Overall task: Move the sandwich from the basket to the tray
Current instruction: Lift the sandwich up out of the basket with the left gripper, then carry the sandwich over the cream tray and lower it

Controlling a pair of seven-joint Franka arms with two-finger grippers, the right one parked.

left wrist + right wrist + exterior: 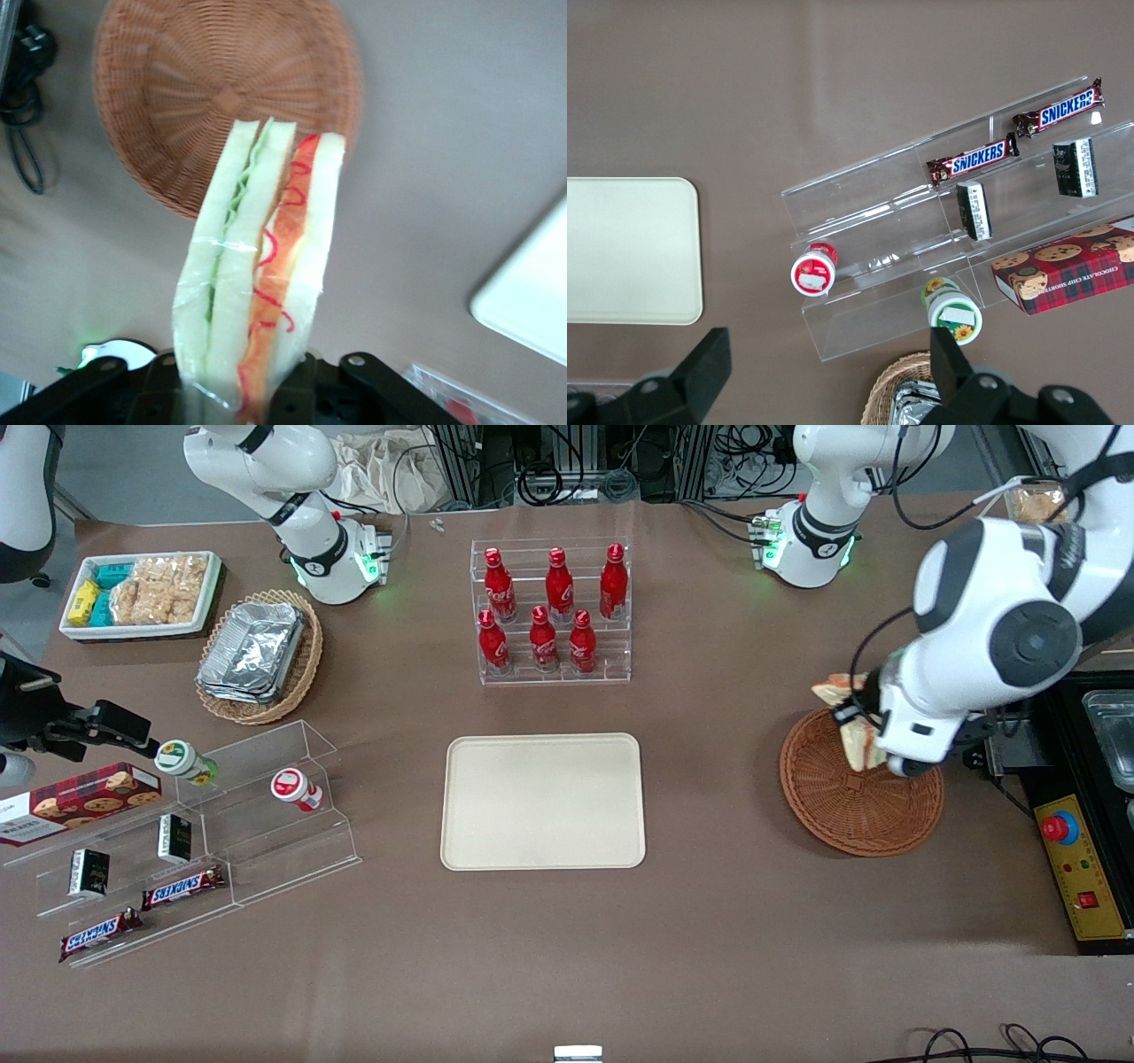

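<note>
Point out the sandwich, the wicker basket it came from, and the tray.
sandwich [261, 266], left wrist view, wrapped bread edge.
basket [850, 815], front view, woven floor.
tray [542, 802], front view, bare middle.

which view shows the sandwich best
The left wrist view: the sandwich fills it, wrap and fillings clear, gripped by the hand above the basket. The front view shows it mostly hidden by the arm; the right wrist view shows none.
</note>
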